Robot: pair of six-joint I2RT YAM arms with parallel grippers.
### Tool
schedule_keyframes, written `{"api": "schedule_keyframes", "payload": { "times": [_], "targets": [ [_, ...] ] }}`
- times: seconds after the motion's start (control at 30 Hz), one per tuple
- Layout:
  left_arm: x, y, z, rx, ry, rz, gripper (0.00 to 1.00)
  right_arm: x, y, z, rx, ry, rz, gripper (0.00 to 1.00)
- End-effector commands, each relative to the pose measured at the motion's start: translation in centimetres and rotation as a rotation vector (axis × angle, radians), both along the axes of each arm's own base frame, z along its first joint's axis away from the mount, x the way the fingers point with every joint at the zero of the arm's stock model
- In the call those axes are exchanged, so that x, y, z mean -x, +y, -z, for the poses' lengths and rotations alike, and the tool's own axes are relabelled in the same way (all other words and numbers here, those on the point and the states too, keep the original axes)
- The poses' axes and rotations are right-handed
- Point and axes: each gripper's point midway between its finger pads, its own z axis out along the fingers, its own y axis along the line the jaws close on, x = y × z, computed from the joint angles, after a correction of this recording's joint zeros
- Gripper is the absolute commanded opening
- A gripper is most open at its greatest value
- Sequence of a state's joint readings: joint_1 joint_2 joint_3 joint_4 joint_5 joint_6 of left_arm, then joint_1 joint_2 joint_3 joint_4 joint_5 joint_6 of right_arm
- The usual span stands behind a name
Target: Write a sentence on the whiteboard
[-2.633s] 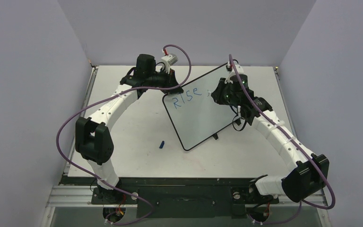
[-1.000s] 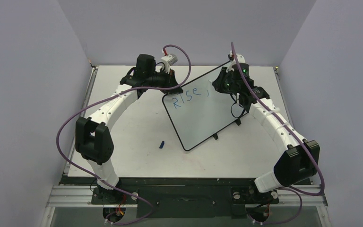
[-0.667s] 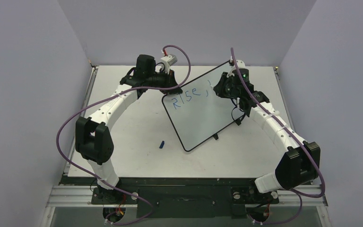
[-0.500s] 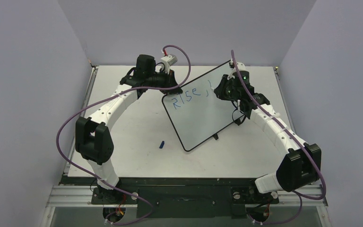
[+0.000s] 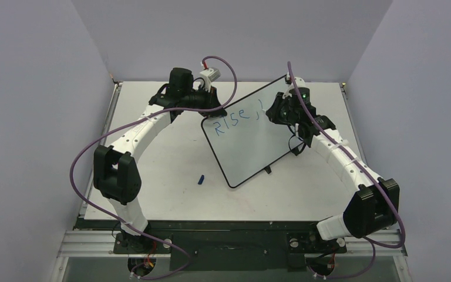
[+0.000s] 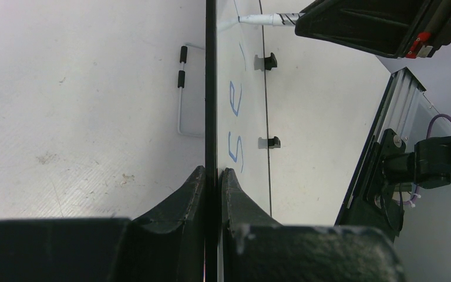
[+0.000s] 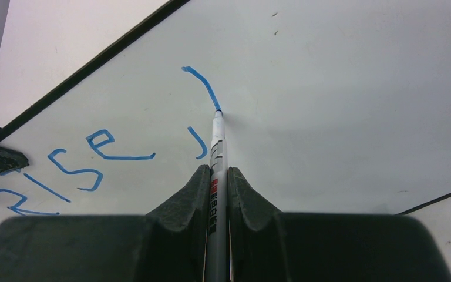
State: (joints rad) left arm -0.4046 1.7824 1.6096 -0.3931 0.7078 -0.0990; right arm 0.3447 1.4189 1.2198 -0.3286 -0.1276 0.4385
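Right wrist view: my right fingers [image 7: 207,179] are closed on the marker [image 7: 217,141], its tip touching the whiteboard [image 7: 340,106] just ahead of them. A fresh blue stroke [image 7: 202,85] has come after "RISe,", so I judge the next word begins. My left fingers [image 6: 202,185] pinch the board's edge between them.

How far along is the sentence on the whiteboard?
Done: "Rise," stands in blue on the whiteboard. In hand: the right gripper holds the marker, tip on the board at the end of a stroke past the comma; the left gripper clamps the board's edge. Left: the remaining words; most of the board is blank.
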Motion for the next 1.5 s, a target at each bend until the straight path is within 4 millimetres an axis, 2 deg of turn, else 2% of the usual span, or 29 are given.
{"api": "schedule_keyframes", "payload": {
  "times": [0.0,0.47,0.83,1.2,1.33,1.47],
  "targets": [
    [-0.3,-0.5,-3.5,0.021,-0.185,0.049,0.0,-1.6,0.6,-2.5,-0.032,-0.056,0.004,0.0],
    [-0.3,-0.5,-3.4,0.019,-0.184,0.049,0.0,-3.3,0.9,-3.8,-0.027,-0.078,0.017,0.0],
    [-0.3,-0.5,-3.4,0.019,-0.183,0.049,0.0,-4.5,-0.2,-4.8,-0.014,-0.091,0.061,0.0],
    [-0.4,-0.4,-3.5,0.019,-0.186,0.044,0.0,-2.2,-1.5,-7.6,-0.03,-0.156,0.082,0.0],
    [-0.4,-0.4,-3.5,0.019,-0.187,0.045,0.0,-1.5,-1.7,-7.6,-0.033,-0.157,0.081,0.0],
    [-0.4,-0.4,-3.5,0.019,-0.186,0.044,0.0,-1.1,-1.7,-6.7,-0.027,-0.14,0.079,0.0]
  ]
}}
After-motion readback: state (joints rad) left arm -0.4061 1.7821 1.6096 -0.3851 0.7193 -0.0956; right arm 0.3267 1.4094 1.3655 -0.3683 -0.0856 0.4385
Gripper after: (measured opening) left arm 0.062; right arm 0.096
